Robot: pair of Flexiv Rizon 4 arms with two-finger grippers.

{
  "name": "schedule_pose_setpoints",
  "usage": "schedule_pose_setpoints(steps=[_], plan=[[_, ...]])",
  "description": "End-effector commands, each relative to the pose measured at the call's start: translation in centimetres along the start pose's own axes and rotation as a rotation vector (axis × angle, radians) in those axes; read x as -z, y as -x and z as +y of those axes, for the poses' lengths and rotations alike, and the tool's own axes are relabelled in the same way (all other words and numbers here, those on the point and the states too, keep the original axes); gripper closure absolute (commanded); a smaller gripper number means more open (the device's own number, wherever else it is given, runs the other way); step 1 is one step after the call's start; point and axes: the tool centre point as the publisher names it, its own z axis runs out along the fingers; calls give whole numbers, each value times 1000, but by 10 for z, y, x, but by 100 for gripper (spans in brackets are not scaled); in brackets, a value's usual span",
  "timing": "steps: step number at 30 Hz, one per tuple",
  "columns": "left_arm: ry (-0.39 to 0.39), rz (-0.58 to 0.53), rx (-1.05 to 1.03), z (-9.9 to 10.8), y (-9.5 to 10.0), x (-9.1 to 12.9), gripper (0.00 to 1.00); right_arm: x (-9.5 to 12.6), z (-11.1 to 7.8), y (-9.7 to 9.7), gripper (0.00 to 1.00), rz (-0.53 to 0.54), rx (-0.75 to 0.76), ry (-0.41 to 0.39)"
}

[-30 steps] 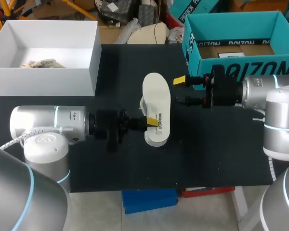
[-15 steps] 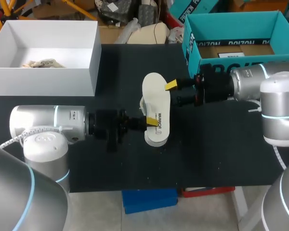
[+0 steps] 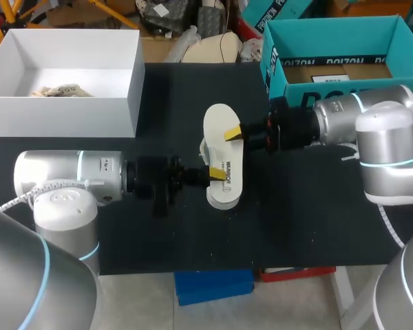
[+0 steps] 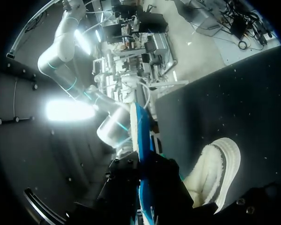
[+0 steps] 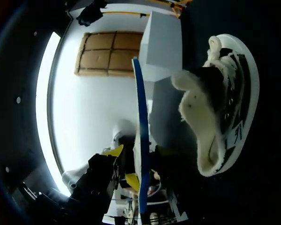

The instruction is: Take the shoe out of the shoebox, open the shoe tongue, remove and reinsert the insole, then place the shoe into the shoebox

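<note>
— Left gripper (image 3: pixel 217 173) first. What is it doing?

— It is pinched tight on the long edge of the insole (image 3: pixel 224 141), near one end. The insole is flat and white on top, with a blue edge. It is held up off the black table (image 3: pixel 310 206).

— And the right gripper (image 3: pixel 235 134)?

— It has the other long edge of the insole between its fingers, nearer the far end. It is not squeezing. You can see a gap between one yellow tip and the insole.

— Where is the shoe (image 4: pixel 218 168)?

— It is out on the table, right under the insole, with its fluffy inside showing. From above, the insole hides most of it.

— What else is around?

— The blue-green shoebox (image 3: pixel 279 65) sits open at the far right corner of the table. The right arm (image 3: pixel 351 117) lies across its front and covers part of that wall. A white box (image 3: pixel 69 117) sits at the far left corner with some crumpled paper (image 3: pixel 62 90) inside. Both boxes are well apart from the shoe.
</note>
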Motion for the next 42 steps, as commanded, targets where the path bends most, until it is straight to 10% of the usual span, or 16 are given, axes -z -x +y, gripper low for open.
schedule_pose_setpoints(steps=[1,3,13,14,23,42], plan=[[5,3,-3,-2,0,0,100,-3,-3,0,79,-4,4,26],[5,3,-3,-2,0,0,100,-4,-3,1,100,-11,5,35],[33,34,-9,-2,3,2,95,-4,-3,1,100,-11,5,35],[40,49,-10,-3,5,6,0,-4,-3,1,100,-11,5,35],[91,332,-96,0,26,66,0,-4,-3,1,100,-11,5,35],[-37,1014,-415,-8,85,49,0,-4,-3,1,100,-11,5,35]])
